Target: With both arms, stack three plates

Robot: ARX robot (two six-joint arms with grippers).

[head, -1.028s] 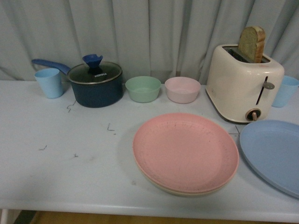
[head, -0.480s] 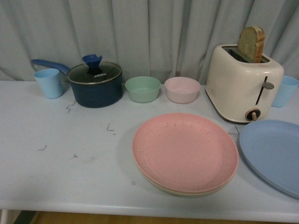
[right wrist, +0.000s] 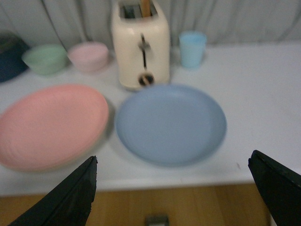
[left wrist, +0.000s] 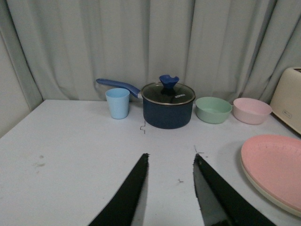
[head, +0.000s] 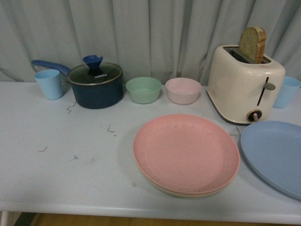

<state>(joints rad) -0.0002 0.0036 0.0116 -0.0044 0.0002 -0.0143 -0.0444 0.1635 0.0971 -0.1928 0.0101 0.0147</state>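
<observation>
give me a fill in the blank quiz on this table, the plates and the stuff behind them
The pink plate lies on top of the ____ plate.
Only ____ plates are stacked; the light blue plate lies apart.
A slice of bread stands in the ____.
The green bowl sits between the pot and the ____ bowl.
Missing words: cream; two; toaster; pink.

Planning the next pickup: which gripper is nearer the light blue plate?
Right. The right gripper faces the round light blue plate directly; the left gripper hangs over table beyond the round pink plate.
</observation>
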